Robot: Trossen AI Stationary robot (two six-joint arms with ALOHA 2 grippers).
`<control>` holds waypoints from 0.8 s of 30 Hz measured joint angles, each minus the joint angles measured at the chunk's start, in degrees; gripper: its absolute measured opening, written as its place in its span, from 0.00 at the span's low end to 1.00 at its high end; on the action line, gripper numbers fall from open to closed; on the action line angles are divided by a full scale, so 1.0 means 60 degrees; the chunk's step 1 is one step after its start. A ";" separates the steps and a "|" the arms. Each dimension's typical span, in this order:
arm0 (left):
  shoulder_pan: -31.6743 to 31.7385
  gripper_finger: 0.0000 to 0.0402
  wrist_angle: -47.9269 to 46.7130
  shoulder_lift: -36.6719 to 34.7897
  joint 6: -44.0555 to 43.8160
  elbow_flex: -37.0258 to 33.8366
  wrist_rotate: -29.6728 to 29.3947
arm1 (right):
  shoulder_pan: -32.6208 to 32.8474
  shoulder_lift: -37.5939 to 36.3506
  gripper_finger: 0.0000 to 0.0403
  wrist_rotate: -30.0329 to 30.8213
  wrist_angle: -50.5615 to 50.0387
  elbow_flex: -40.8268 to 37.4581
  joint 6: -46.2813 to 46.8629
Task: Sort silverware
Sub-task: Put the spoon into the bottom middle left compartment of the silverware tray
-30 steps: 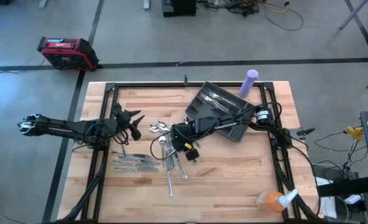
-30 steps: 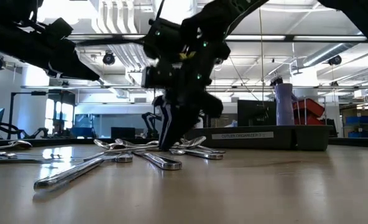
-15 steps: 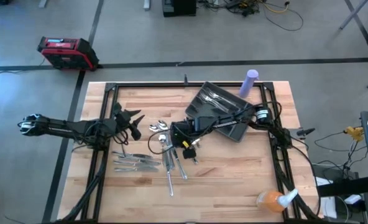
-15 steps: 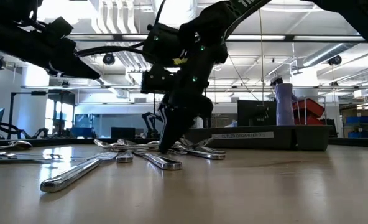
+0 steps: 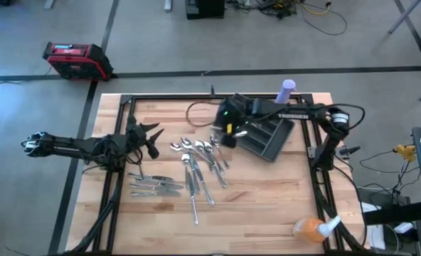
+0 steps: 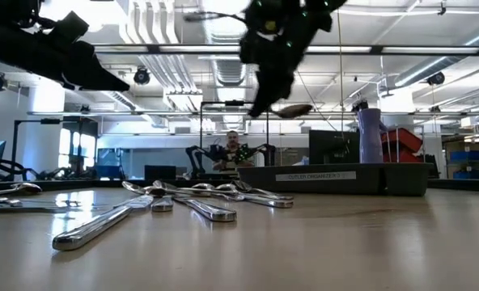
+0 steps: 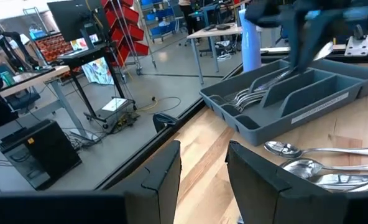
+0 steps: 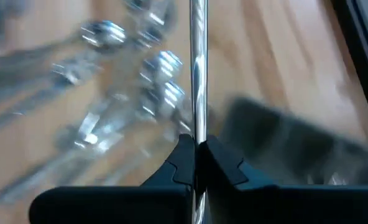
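Right gripper: pinched on one spoon by its handle, raised beside the tray. Loose silverware lies below and to the left.

Risk: thin pinch; spoon may swivel, slip, or miss its compartment.

Left gripper: parted, empty, waiting well apart.

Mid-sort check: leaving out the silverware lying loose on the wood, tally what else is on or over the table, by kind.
Dark grey tray: 1
Purple cylinder: 1
Orange object: 1
Silverware piece held in the right tool: 1
Forks in the tray: several
Total: more than 4
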 joint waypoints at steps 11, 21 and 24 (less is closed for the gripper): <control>0.0000 0.30 0.0720 0.0101 0.0014 -0.0556 0.0018 | -0.1510 -0.0738 0.00 0.1259 0.1532 -0.3385 0.1026; 0.0000 0.30 0.1181 0.0133 0.0212 -0.0558 0.0018 | -0.1487 -0.0726 0.00 0.1639 0.3333 -0.4883 0.1316; 0.0003 0.30 0.1264 0.0133 0.0215 -0.0558 0.0022 | -0.1463 -0.0726 0.00 0.1588 0.3850 -0.4943 0.1432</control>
